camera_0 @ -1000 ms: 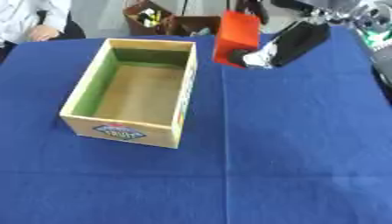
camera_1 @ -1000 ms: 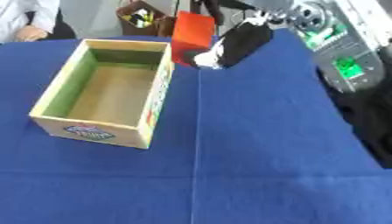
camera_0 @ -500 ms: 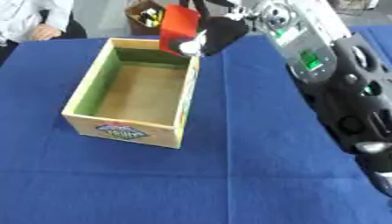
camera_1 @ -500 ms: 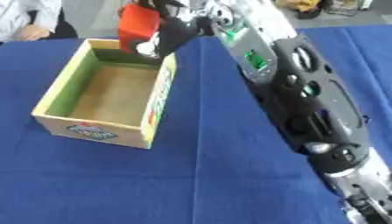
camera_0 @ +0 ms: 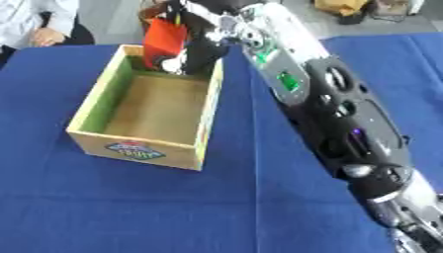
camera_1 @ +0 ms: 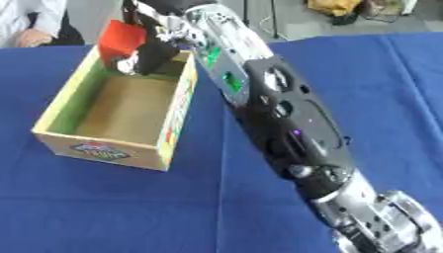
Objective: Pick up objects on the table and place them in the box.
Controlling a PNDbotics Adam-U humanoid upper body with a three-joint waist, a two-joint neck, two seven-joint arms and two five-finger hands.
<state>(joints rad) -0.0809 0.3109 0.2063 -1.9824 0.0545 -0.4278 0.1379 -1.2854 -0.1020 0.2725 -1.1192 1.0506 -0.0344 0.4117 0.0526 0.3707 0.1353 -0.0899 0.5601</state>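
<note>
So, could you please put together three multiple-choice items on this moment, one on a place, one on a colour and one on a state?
1. Where is the red block?
A. Lying on the cloth in front of the box
B. Held above the far end of the box
C. Resting at the box's near end

2. What colour is the tablecloth?
A. Green
B. Grey
C. Blue

3. What is the right hand doing?
A. Gripping the red block
B. Resting open on the table
C. Pushing the box sideways

Answers:
1. B, the block hangs over the far end, off the box floor.
2. C, blue cloth surrounds the box on all sides.
3. A, its fingers are closed round the block.
</note>
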